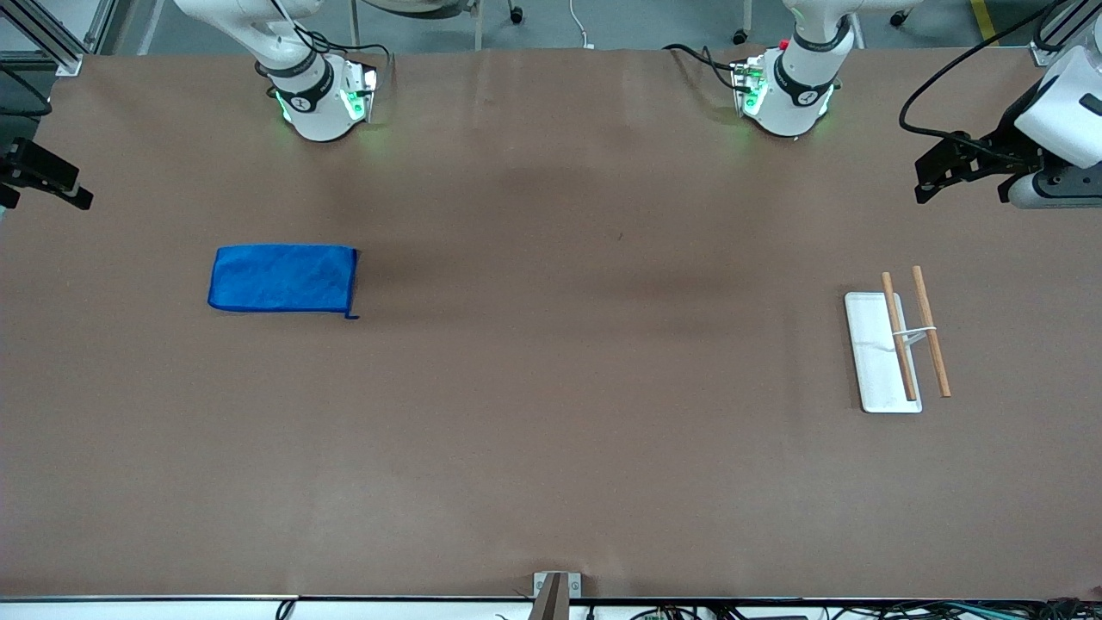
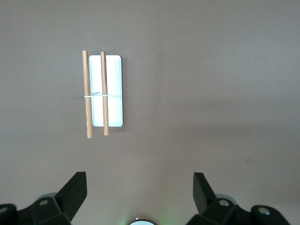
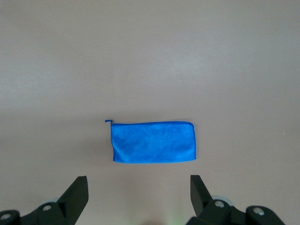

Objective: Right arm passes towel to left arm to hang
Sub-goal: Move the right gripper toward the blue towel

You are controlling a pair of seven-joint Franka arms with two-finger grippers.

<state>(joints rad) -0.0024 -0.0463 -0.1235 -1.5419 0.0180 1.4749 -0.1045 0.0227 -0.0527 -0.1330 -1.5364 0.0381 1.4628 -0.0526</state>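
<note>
The blue towel (image 1: 282,278) lies flat and folded on the brown table (image 1: 551,413), toward the right arm's end, with its small loop (image 1: 351,316) at one corner. It also shows in the right wrist view (image 3: 153,142). My right gripper (image 1: 52,176) hangs high over the right arm's end of the table, open and empty (image 3: 139,183). My left gripper (image 1: 934,176) hangs high over the left arm's end, open and empty (image 2: 139,180). Both are well apart from the towel.
A small rack stands toward the left arm's end: a white base plate (image 1: 878,370) carrying two wooden rods (image 1: 931,331); it also shows in the left wrist view (image 2: 112,93). The two arm bases (image 1: 323,103) (image 1: 788,90) stand farthest from the front camera.
</note>
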